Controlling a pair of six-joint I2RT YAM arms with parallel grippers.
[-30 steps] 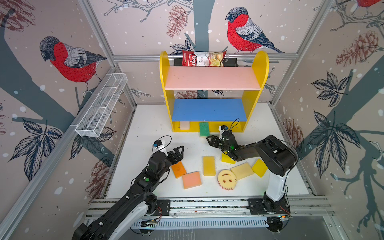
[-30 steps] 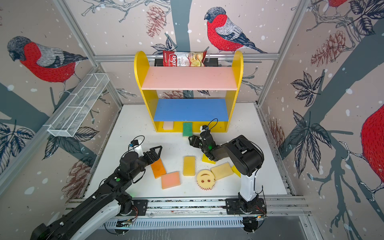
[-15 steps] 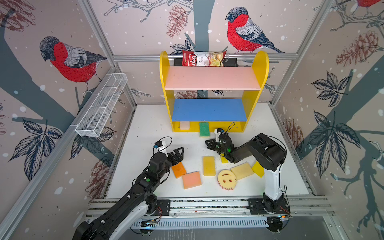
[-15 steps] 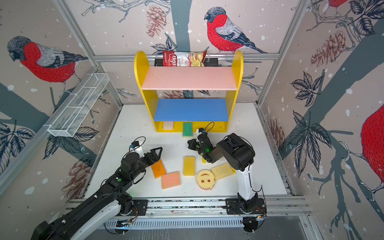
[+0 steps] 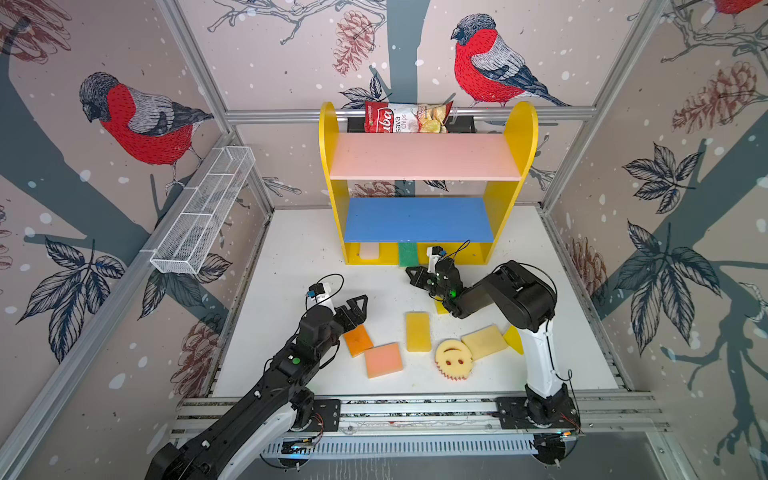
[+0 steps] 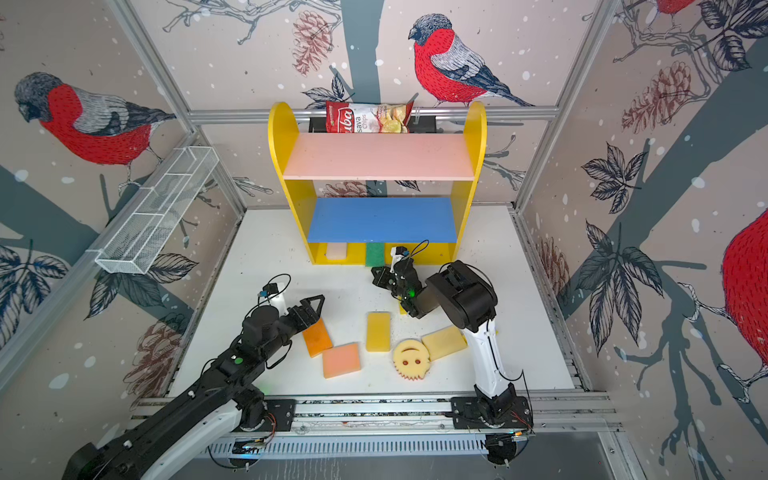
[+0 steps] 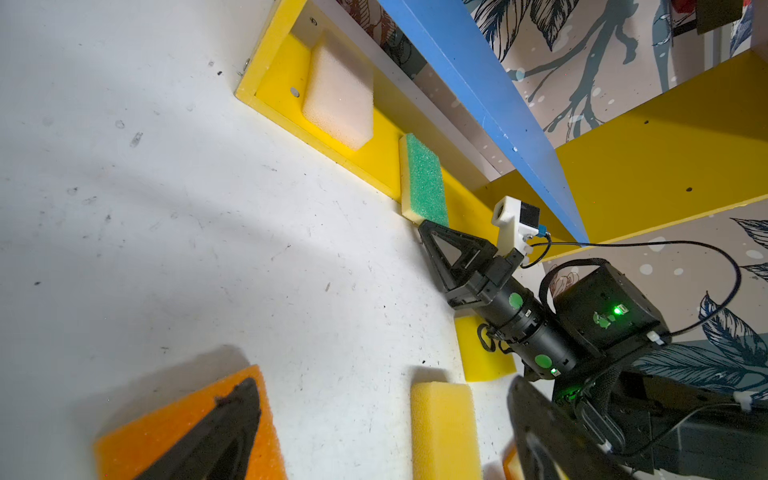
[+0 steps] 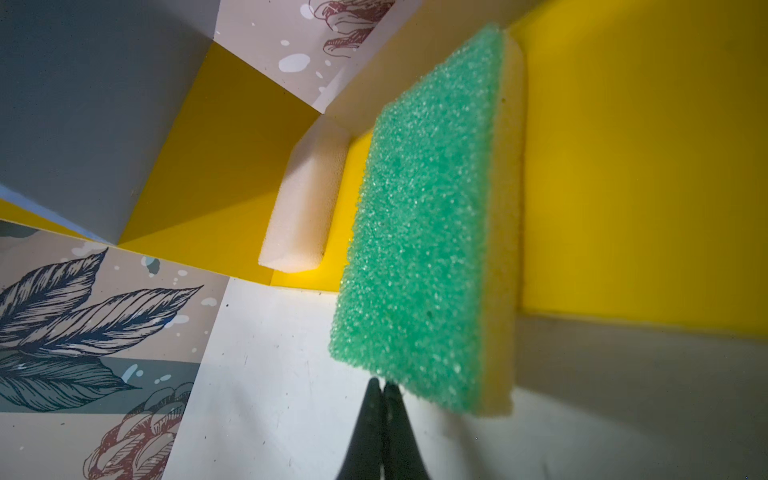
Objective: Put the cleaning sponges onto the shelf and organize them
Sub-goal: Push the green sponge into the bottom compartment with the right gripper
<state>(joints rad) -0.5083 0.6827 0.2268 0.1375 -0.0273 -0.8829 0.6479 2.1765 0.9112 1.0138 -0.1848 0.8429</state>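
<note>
With my right gripper (image 5: 411, 273) pinched together, empty, just below the green sponge (image 5: 408, 254) at mid-frame, I am pushing that overhanging sponge further onto the shelf (image 5: 505, 216).

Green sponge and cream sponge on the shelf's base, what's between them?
Nothing: only a bare strip of the yellow shelf base separates the green sponge from the cream sponge, clearest in the left wrist view.
</note>
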